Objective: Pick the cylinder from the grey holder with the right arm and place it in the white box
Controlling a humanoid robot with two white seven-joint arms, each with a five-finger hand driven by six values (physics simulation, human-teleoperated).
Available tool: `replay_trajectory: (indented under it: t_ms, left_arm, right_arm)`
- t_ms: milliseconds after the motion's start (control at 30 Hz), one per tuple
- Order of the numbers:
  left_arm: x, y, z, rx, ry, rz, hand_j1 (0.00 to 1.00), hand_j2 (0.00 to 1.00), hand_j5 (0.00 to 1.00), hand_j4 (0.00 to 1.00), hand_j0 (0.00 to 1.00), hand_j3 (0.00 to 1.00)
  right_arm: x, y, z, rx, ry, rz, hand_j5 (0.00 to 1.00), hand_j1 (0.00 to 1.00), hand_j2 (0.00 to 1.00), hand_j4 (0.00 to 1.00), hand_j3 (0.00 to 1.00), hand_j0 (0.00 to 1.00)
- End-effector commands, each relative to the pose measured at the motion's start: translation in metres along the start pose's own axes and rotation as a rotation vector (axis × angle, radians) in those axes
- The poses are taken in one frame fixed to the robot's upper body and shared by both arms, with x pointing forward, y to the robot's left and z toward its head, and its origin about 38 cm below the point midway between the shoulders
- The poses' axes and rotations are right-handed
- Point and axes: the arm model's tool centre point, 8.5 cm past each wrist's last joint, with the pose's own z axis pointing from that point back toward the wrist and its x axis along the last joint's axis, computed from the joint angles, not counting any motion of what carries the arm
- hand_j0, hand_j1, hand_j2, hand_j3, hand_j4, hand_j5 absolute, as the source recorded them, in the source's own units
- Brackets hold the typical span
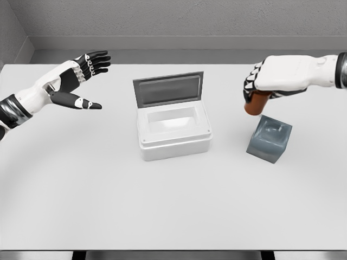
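Head view, the only one. Right hand [259,89] is over the right side of the table [173,216], fingers curled around the top of the cylinder [256,103]. The brown body hangs below the palm, clear of the holder [269,138] and just above its back-left corner. Looks lifted out; cannot tell for sure whether the bottom end is fully above the holder's rim.

Holder is a grey block near the right edge, turned at an angle, its top socket visible and apparently vacant.

Box [174,142] sits mid-table, left of the holder, well apart from it. Lid [168,90] stands up at the box's back edge, the cavity open to the front and top.

Left hand [81,73] hovers over the back-left part of the table, fingers spread, holding nothing. Not involved.

Step in hand, as judged: carry the cylinder left to the box.
- Grip is only on the top end, so the cylinder can swing or slip; keep the squeeze firm and travel smoothly.
- Gain a bit more height first to be sure it clears the holder and then the box's right wall.
- Stay in front of the raised lid; knuckles could hit it.
- Centre over the cavity, lower until the bottom is inside, then release.
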Motion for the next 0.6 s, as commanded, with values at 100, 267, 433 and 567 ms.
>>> replay_trajectory:
  t_ms: [100,267,433,567]
  left_arm:
    - [0.001,0.001,0.0,0.003,-0.003,0.004,1.0,1.0,1.0,1.0,1.0,1.0]
    - [0.002,0.002,0.0,0.005,-0.005,0.001,1.0,1.0,1.0,1.0,1.0,1.0]
    - [0.001,0.003,-0.002,0.009,-0.006,0.003,1.0,1.0,1.0,1.0,1.0,1.0]
    - [0.001,0.004,-0.002,0.01,-0.006,0.002,1.0,1.0,1.0,1.0,1.0,1.0]
  right_arm:
    - [0.004,-0.006,-0.008,-0.019,-0.019,0.002,0.52,0.52,0.52,0.52,0.52,0.52]
    - [0.008,-0.013,-0.016,-0.036,-0.041,0.014,0.52,0.52,0.52,0.52,0.52,0.52]
    - [0.009,-0.019,-0.019,-0.045,-0.047,0.023,0.52,0.52,0.52,0.52,0.52,0.52]
    - [0.013,-0.028,-0.027,-0.063,-0.066,0.036,0.52,0.52,0.52,0.52,0.52,0.52]
